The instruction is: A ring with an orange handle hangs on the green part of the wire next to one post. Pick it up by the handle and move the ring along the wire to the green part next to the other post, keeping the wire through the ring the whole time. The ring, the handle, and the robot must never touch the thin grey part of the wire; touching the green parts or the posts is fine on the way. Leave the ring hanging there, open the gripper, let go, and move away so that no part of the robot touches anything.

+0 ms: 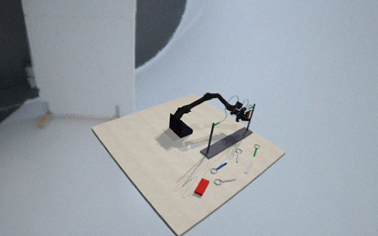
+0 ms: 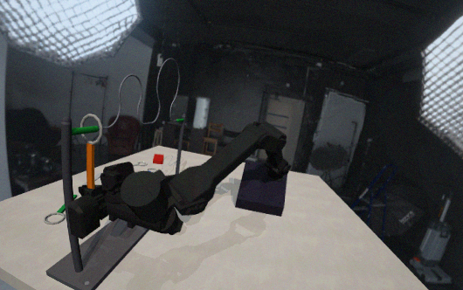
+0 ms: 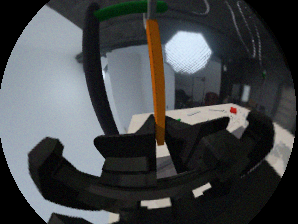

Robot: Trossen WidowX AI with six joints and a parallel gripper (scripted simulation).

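A red block lies near the blue-handled ring.

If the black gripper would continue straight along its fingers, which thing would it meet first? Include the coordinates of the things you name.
Probably the orange bar-shaped handle (image 2: pixel 90 165) (image 3: pixel 156 80), already between the fingers of the black gripper (image 1: pixel 249 117) (image 2: pixel 90 189) (image 3: pixel 154 116); beyond it, depth is unclear.

A dark, workshop-like studio: large grid-covered lamps glow high above the desk; beyond the desk stand a worn pale door, wooden chairs and a red armchair against blackened walls.
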